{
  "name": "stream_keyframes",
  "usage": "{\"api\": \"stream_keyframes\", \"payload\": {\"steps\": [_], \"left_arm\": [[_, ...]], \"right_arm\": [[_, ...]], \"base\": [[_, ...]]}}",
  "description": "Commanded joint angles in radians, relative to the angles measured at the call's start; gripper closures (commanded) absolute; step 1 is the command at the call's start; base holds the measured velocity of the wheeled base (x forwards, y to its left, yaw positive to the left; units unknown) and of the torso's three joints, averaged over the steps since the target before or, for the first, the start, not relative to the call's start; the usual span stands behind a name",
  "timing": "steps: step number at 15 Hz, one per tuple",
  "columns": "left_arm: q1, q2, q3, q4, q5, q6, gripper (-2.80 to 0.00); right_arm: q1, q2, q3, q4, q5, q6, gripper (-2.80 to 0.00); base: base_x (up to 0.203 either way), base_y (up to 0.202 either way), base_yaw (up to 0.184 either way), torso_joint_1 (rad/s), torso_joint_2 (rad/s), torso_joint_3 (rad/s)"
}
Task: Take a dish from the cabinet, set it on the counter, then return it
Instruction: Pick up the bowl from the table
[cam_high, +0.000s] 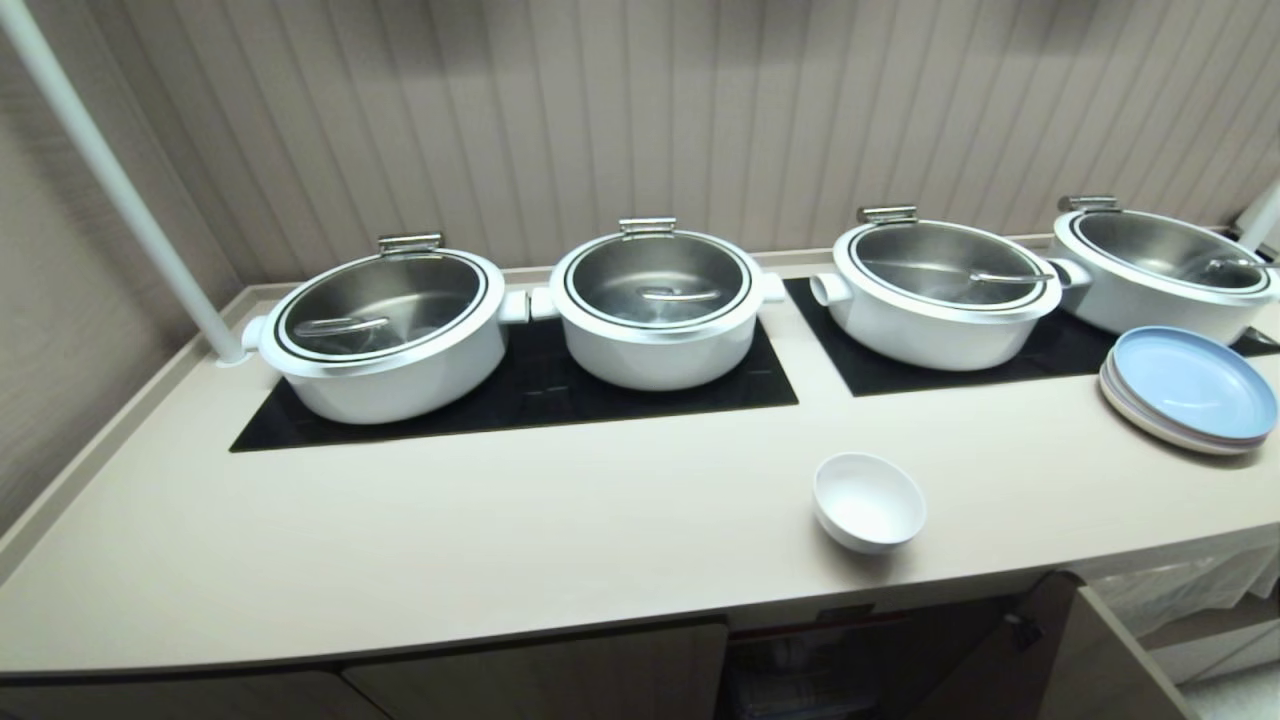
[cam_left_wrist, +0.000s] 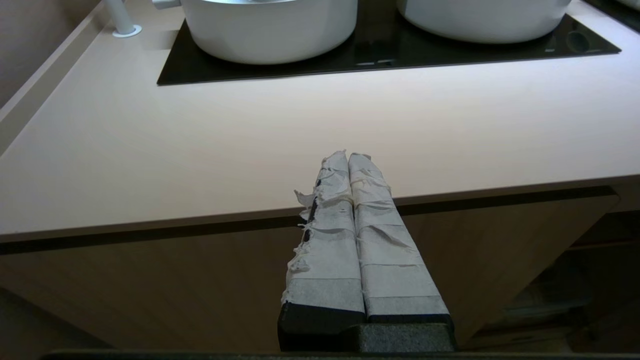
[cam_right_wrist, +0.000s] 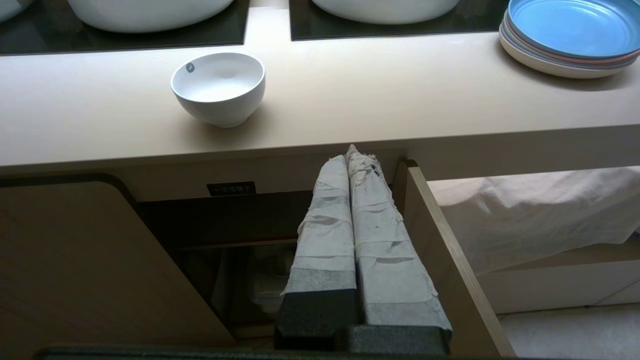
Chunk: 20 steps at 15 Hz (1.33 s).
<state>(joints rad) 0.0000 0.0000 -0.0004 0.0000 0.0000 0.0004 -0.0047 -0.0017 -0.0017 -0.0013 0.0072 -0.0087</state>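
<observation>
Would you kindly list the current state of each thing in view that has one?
dish: upright, empty, on the counter
cabinet: door open
pots: lids closed
blue plates: stacked
left gripper: shut, empty
right gripper: shut, empty

Even, soft overhead light across bench (cam_high: 480, 540); no hard shadows. Faint shadow hugs base of white bowl (cam_high: 868, 500). Glass pot lids (cam_high: 385, 303) carry dull sheen, black glass panel (cam_left_wrist: 380, 50) shows small reflections. Cabinet interior (cam_right_wrist: 235, 250) below bench dim, contents murky. Head view bends bench edge near frame corners. Wrist views slightly soft.
</observation>
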Motion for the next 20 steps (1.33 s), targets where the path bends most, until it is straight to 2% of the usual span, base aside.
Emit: {"api": "stream_keyframes", "payload": {"steps": [1, 20], "left_arm": [[0.000, 0.000, 0.000, 0.000, 0.000, 0.000, 0.00], [0.000, 0.000, 0.000, 0.000, 0.000, 0.000, 0.00]], "right_arm": [[0.000, 0.002, 0.000, 0.000, 0.000, -0.001, 0.00], [0.000, 0.002, 0.000, 0.000, 0.000, -0.001, 0.00]], "base": [[0.000, 0.000, 0.000, 0.000, 0.00, 0.000], [0.000, 0.000, 0.000, 0.000, 0.00, 0.000]]}}
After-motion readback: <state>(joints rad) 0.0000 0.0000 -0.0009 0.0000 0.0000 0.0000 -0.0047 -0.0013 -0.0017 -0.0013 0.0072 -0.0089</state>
